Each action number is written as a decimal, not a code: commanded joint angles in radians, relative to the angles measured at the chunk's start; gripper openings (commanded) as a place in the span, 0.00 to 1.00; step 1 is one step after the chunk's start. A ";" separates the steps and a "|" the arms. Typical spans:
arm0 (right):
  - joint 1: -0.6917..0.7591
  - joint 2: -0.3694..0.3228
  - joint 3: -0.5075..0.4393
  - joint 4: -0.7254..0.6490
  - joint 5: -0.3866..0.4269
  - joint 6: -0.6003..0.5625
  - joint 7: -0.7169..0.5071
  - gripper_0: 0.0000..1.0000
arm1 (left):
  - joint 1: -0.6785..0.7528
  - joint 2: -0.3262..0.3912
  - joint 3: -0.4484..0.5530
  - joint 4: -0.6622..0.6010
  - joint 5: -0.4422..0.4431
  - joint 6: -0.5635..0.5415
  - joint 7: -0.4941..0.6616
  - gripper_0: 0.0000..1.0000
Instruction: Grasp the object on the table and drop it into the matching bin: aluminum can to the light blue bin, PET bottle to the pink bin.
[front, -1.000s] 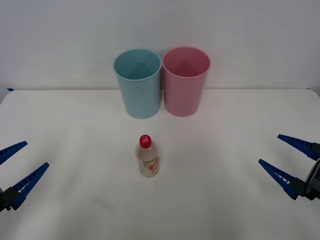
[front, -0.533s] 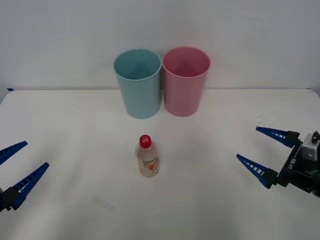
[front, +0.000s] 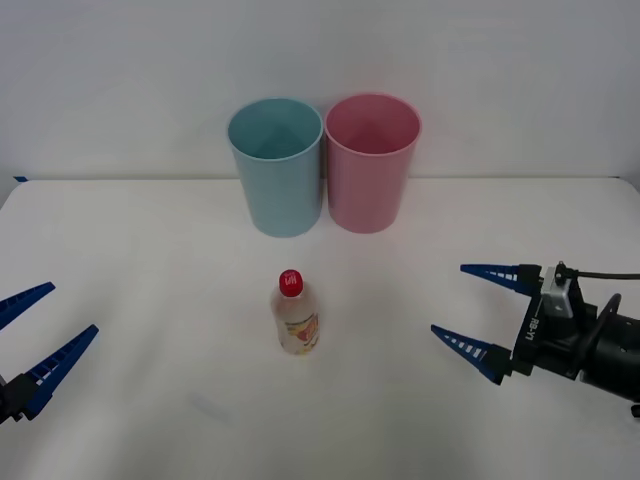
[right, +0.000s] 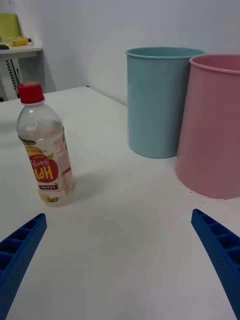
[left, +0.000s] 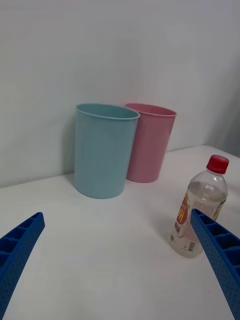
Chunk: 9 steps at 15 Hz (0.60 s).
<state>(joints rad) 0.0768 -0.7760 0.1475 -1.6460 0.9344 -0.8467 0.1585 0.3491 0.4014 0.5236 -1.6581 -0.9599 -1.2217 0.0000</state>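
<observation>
A small clear PET bottle (front: 296, 316) with a red cap and a yellow-orange label stands upright mid-table (front: 150, 240). Behind it stand the light blue bin (front: 277, 168) and, touching its right side, the pink bin (front: 370, 164). My right gripper (front: 465, 308) is open, high over the table, well to the right of the bottle and pointing toward it. In the right wrist view the bottle (right: 45, 148) stands ahead with both bins (right: 159, 102) (right: 215, 127) beyond. My left gripper (front: 35, 328) hangs open at the far left edge; its view shows the bottle (left: 200, 209).
A grey wall rises behind the table's far edge. Bare white tabletop stretches between both grippers and the bottle. A shelf with yellow items (right: 15, 37) stands in the room beyond the table's side.
My right gripper has moved left across the table toward the bottle, staying open. The left arm, bottle and bins have not moved.
</observation>
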 joint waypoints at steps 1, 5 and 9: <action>-0.042 -0.023 0.080 0.000 -0.025 0.029 0.007 1.00 | 0.000 0.000 0.000 0.000 0.000 0.000 0.000 1.00; -0.109 -0.052 0.218 0.000 -0.078 0.109 0.030 1.00 | 0.000 0.000 0.000 0.000 0.000 0.000 0.000 1.00; -0.178 -0.055 0.336 0.000 -0.098 0.181 0.052 1.00 | 0.000 0.000 0.000 0.000 0.000 0.000 0.000 1.00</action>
<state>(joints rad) -0.0888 -0.8315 0.4621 -1.6460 0.8404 -0.6792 0.2057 0.3491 0.4014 0.5236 -1.6581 -0.9599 -1.2217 0.0000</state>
